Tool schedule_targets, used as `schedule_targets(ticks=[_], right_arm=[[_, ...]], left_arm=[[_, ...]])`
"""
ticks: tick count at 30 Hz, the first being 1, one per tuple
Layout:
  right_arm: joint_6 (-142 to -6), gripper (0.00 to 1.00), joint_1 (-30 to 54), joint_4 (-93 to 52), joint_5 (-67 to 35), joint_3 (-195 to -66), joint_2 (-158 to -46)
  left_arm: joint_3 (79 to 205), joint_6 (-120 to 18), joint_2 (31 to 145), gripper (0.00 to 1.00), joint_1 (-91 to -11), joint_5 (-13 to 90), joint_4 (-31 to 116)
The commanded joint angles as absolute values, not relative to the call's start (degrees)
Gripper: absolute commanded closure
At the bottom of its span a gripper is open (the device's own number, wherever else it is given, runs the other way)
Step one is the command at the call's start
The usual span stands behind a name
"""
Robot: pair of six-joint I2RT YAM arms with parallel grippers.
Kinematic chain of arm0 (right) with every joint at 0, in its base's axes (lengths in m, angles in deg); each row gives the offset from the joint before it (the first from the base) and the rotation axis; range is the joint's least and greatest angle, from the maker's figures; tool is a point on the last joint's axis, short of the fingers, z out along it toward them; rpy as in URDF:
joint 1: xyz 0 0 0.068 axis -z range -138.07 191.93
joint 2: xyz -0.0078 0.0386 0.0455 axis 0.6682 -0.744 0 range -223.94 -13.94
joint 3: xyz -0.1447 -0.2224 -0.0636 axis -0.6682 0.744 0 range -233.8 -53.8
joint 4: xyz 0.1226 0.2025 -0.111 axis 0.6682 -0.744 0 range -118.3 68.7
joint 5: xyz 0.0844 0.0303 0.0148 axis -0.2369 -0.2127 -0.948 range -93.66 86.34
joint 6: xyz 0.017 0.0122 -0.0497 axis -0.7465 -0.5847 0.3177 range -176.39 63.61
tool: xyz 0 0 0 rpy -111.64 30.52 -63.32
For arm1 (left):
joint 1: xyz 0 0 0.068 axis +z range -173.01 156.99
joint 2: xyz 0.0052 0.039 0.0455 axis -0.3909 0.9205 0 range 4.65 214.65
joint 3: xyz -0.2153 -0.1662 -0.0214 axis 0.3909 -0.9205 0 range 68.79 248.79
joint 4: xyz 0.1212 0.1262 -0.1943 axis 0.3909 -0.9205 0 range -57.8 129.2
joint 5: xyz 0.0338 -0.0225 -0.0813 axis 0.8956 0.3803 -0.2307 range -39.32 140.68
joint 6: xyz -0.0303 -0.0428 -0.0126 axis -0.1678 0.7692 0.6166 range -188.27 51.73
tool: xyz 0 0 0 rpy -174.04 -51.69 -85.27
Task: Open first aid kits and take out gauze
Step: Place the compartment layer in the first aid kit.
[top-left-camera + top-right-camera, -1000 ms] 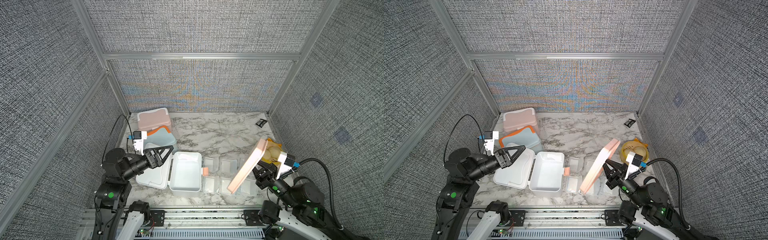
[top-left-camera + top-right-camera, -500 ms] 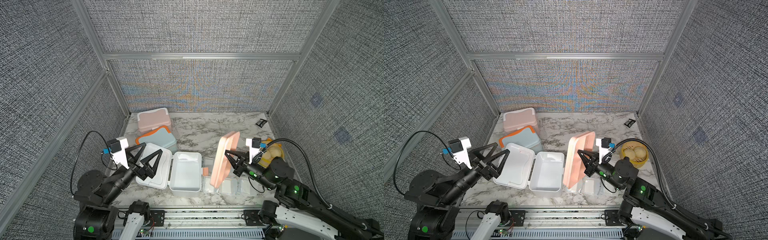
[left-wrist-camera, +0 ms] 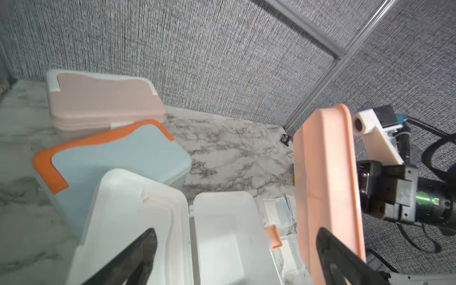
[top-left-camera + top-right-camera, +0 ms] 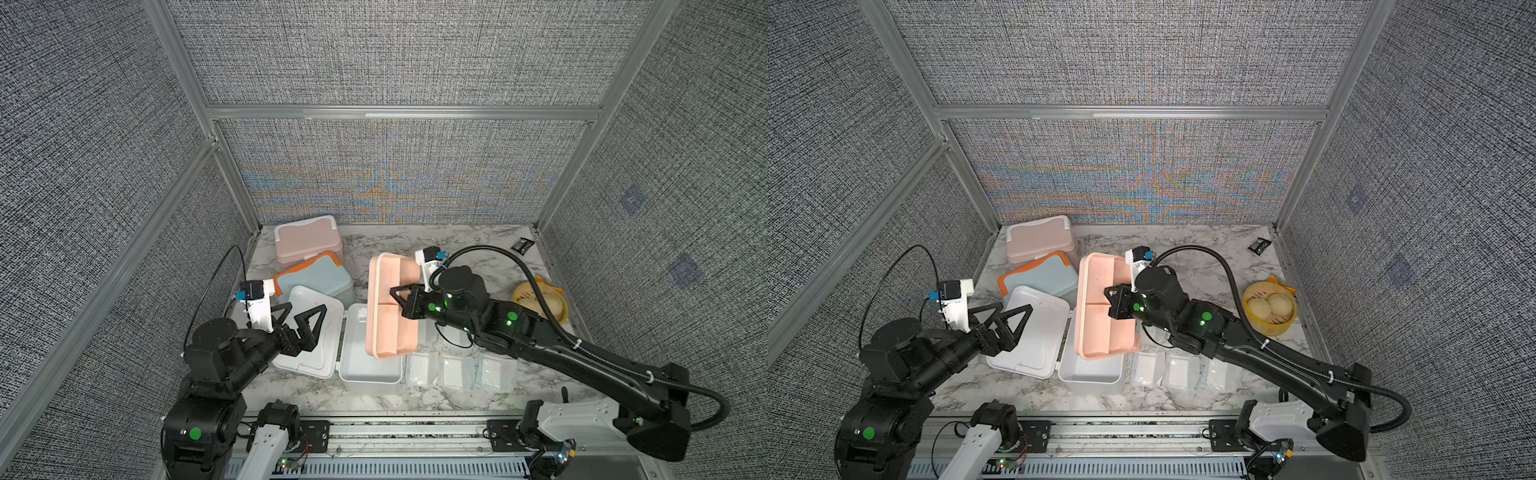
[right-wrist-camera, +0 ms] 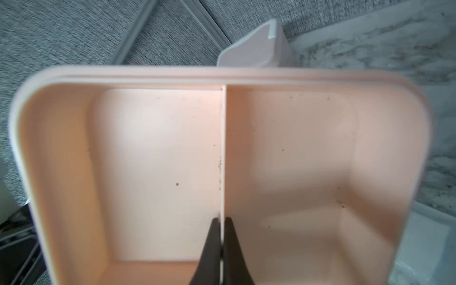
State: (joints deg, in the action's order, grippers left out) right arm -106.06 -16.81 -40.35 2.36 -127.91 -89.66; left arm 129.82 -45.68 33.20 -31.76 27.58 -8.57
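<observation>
Peach tray [image 5: 283, 148] pinched in right gripper [image 5: 223, 237]

No legible text, labels or numbers anywhere.

The peach tray [image 4: 386, 307] covers the far part of the open white box [image 4: 368, 365] and some of the gauze packets [image 4: 457, 371] — how many lie beneath cannot be told. The right claw [image 5: 223, 249] is cut off at the right wrist picture's edge, and the small black wrapper [image 4: 522, 244] at the desk's far right is too small to read.
</observation>
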Motion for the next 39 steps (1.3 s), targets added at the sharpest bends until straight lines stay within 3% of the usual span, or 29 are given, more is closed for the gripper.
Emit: schedule_targets(ticks=[1, 11, 18, 39], right_arm=[[-115.3, 1.0, -17.3, -54.2, 5.6, -134.3, -95.3], [-119.0, 1.0, -18.2, -85.0, 2.8, -163.6, -120.0], [-118.7, 1.0, -19.1, -96.9, 1.7, -178.7, -132.0], [-121.4, 1.0, -19.4, -97.9, 2.9, -179.9, -138.6]], left_arm=[[129.4, -45.9, 33.4, 0.01, -31.8, 27.7, -13.2], [127.3, -46.5, 32.3, 0.01, -31.7, 28.5, -14.4], [127.2, -47.1, 31.9, 0.0, -31.7, 28.6, -14.7], [127.1, -48.1, 31.1, 0.01, -31.8, 29.2, -15.6]])
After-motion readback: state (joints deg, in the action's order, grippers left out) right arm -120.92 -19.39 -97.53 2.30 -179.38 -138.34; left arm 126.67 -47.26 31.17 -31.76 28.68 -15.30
